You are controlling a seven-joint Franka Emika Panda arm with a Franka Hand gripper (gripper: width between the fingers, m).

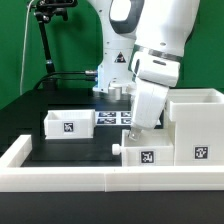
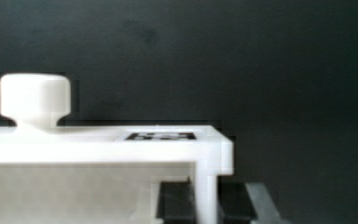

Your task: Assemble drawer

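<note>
The tall white housing (image 1: 196,122) stands at the exterior view's right, with a tag low on its front. A small knobbed tray (image 1: 143,156) lies against its left side, knob (image 1: 118,148) pointing left. My gripper (image 1: 138,130) reaches down onto this tray and is shut on its thin side wall. In the wrist view the wall (image 2: 213,180) stands between the two dark fingers (image 2: 181,203), with the knob (image 2: 34,98) and the tray's front panel (image 2: 105,165) ahead. The second tray (image 1: 69,123) rests apart at the exterior view's left.
The low white border wall (image 1: 90,180) runs along the front and up the left side. The marker board (image 1: 113,118) lies flat behind the trays, near the arm's base. A black camera stand (image 1: 45,40) rises at the back left.
</note>
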